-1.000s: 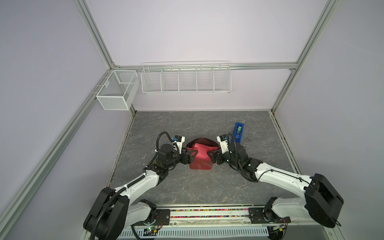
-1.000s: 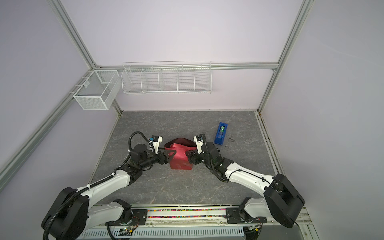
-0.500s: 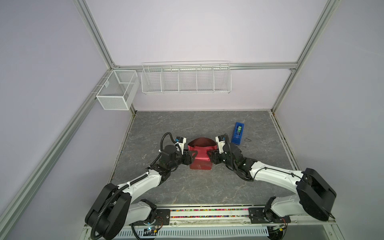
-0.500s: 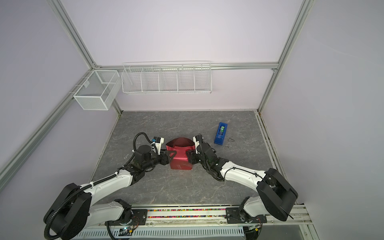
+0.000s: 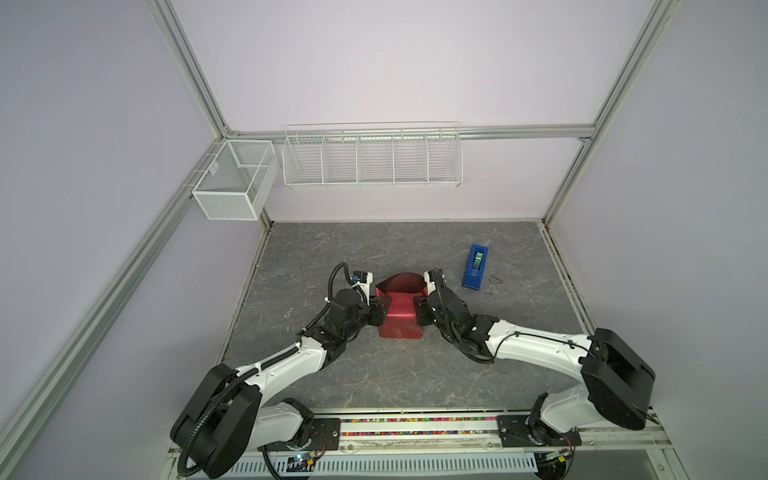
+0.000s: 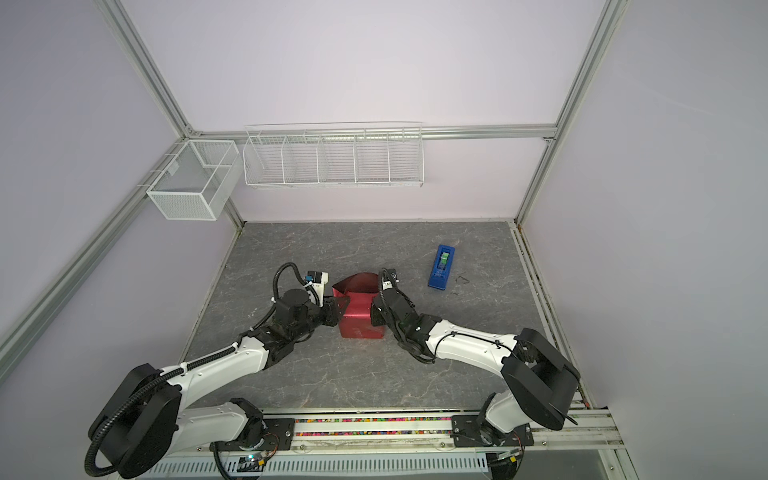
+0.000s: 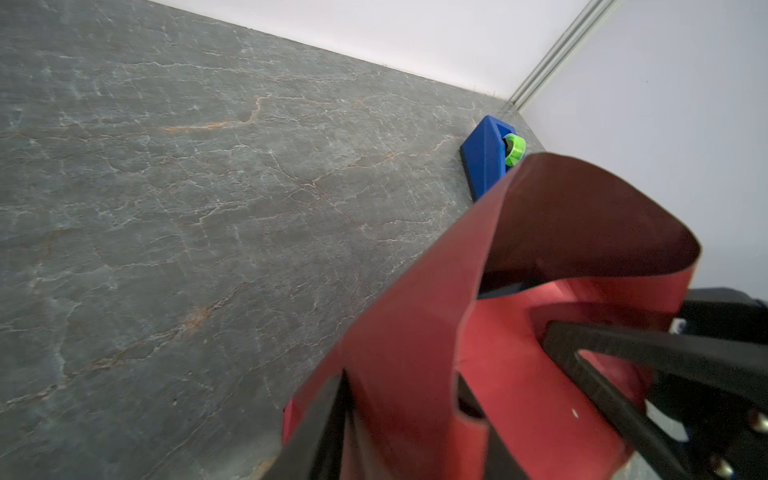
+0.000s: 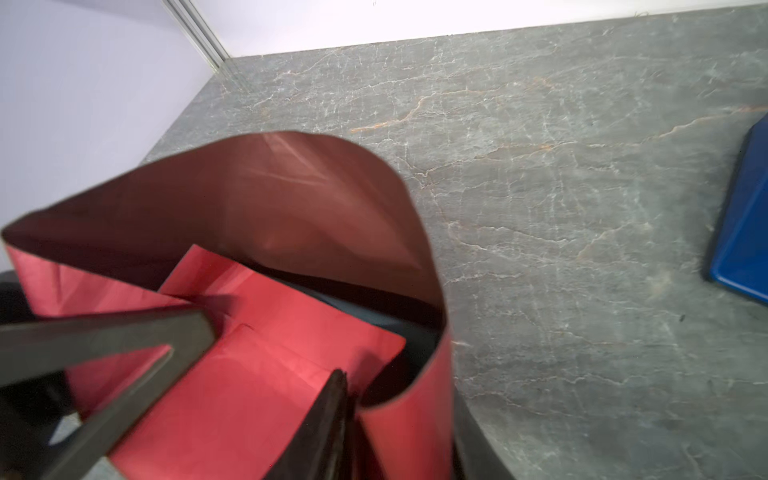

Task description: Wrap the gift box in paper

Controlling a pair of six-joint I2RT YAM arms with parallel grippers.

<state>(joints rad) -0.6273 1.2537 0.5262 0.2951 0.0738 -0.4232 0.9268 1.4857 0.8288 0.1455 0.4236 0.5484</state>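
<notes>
The red paper (image 5: 401,316) is folded up around the gift box at the middle of the table, and its back flap (image 5: 400,283) stands up in a curve. Only a dark sliver of the gift box (image 8: 374,309) shows under the paper. My left gripper (image 5: 380,311) is at the parcel's left side. Its jaws are narrow but still apart, with a fold of paper (image 7: 401,374) between the fingers. My right gripper (image 5: 419,311) is at the right side in the same way, straddling the paper's side wall (image 8: 405,415).
A blue tape dispenser (image 5: 476,267) with a green roll lies on the table behind and to the right of the parcel. A small dark scrap (image 5: 494,279) lies beside it. One white wire basket hangs on the back wall and another on the left wall.
Both grippers have moved in against the sides of the parcel. Their jaws have narrowed around the paper's side folds. The back flap now curves up higher.
</notes>
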